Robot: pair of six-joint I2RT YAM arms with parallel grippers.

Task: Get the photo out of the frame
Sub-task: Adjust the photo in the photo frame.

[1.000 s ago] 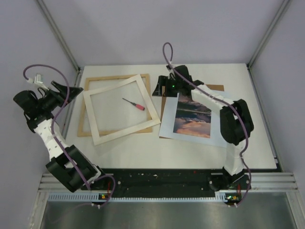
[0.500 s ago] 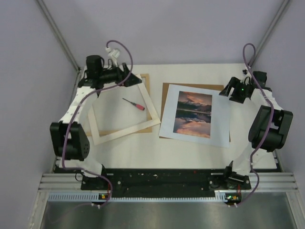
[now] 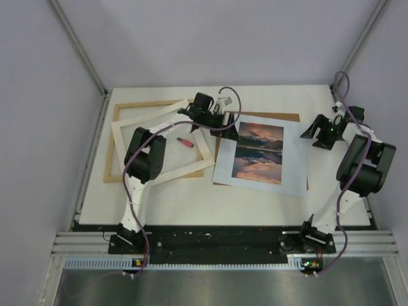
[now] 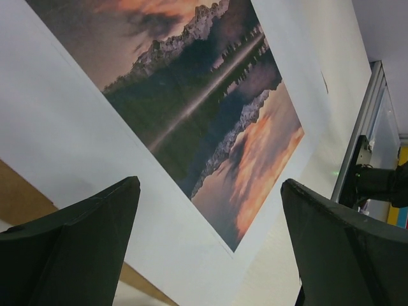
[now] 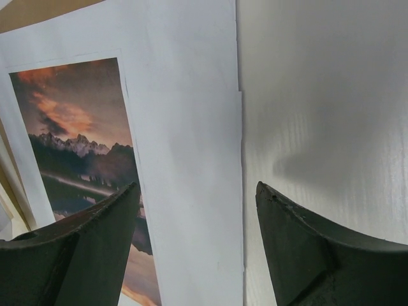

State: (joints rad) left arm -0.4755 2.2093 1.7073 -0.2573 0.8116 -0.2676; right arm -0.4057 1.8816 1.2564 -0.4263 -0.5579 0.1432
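Top external view: the photo (image 3: 258, 153) lies flat and face up on the brown backing board (image 3: 290, 116), right of centre on the table (image 3: 255, 207) and wholly apart from the frame (image 3: 108, 162). The frame sits to the left with the white mat (image 3: 167, 176) skewed across it.

My left gripper (image 3: 226, 122) hangs over the sheet's far left corner, jaws spread wide and holding nothing. The left wrist view has the printed sunset straight ahead between them.

My right gripper (image 3: 311, 132) stands at the sheet's far right side, jaws parted and empty. In the right wrist view the paper's right edge runs between the fingers, one over the sheet, the other over bare table.

The printed picture's long axis runs from the far side of the table towards my bases.

Judgement: both arms are close. The right straddles a free edge and so has the better approach for a pinch.

Surface: smooth and pale, and the sheet lies flush, leaving little lip to catch.

Room: open table near and right of the sheet. A red-handled screwdriver (image 3: 186, 142) lies inside the frame, by my left arm.
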